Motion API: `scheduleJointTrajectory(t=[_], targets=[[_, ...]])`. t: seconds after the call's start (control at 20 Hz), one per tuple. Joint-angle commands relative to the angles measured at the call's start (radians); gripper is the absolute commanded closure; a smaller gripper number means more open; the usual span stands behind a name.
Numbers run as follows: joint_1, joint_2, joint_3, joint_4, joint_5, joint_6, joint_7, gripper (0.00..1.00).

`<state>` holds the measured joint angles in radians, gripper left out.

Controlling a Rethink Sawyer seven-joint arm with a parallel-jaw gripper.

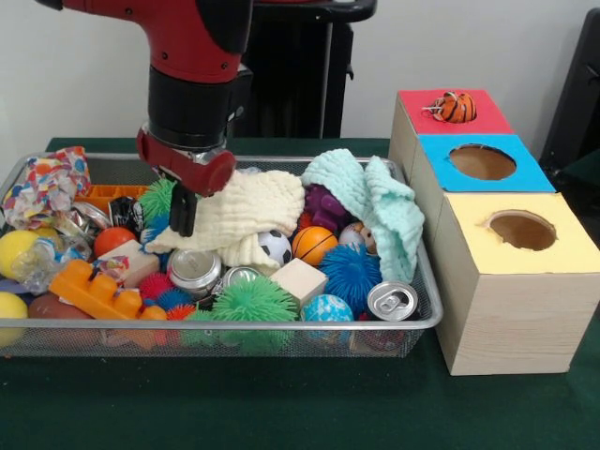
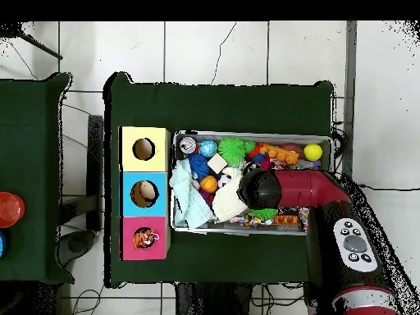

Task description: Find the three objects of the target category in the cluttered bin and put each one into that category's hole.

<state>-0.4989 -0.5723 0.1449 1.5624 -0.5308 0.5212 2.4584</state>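
The front view sits close and above table height, looking down at a slant across the wire bin [image 1: 424, 309] at frame centre and the row of boxes [image 1: 506, 309] at right; the arm [image 1: 192, 84] drops in from the top; the overhead view looks straight down from far higher, taking in the whole green table [image 2: 221, 107], tiled floor and a second table at left; both views share bin [image 2: 250, 135], boxes [image 2: 125, 195] and arm [image 2: 303, 193].
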Motion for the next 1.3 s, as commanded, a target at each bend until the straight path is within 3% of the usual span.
scheduleJointTrajectory(t=[0.05,0.3,0.95,1.15,1.3], targets=[[0.033,-0.014,0.062,0.178,0.009,0.085,-0.094,1.0],[0.123,-0.042,-0.004,0.202,-0.001,0.054,0.016,1.0],[0.3,-0.069,-0.125,0.241,0.058,0.033,0.165,1.0],[0.265,-0.05,-0.125,0.208,0.062,0.012,0.097,1.0],[0.166,-0.052,-0.071,0.178,0.085,0.031,-0.011,1.0]])
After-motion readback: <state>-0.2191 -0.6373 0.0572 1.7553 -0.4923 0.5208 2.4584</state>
